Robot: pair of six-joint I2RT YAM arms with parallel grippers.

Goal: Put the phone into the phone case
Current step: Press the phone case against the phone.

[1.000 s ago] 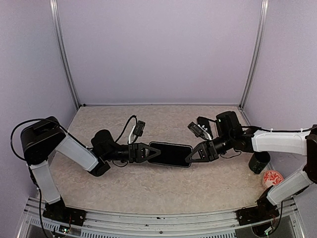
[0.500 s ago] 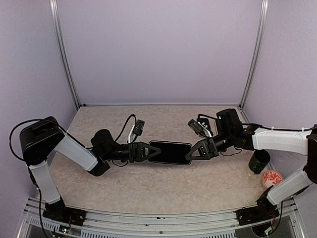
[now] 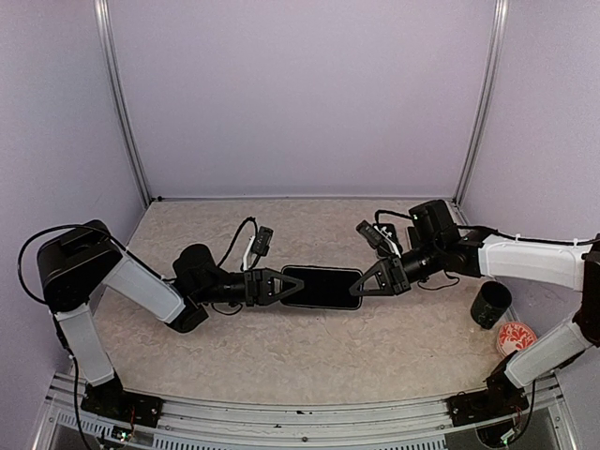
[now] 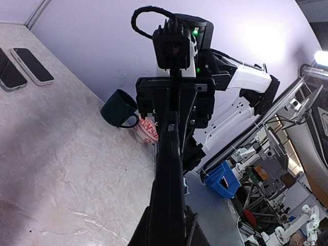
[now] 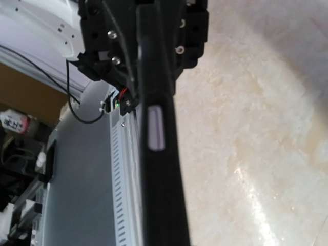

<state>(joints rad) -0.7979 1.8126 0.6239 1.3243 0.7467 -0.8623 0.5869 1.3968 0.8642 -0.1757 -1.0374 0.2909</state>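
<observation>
Over the middle of the marbled beige surface [image 3: 281, 361] we hold the black slab-shaped phone [image 3: 322, 288], with the left gripper [image 3: 278, 287] and right gripper [image 3: 360, 284] each clamped on one end. Near the far right corner, the two pale-rimmed rectangles are other phones. We judge the phone must be pressed into its case next.

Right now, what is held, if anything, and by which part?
The black phone: left hand grips one short end, right hand the opposite end.

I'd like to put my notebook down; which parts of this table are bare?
Bare: the table strip between the phone and the near rail, and the back strip under the rear wall. Crowded: the middle, where the left arm and right arm meet at the phone, and the right near corner with mug and cup.
</observation>
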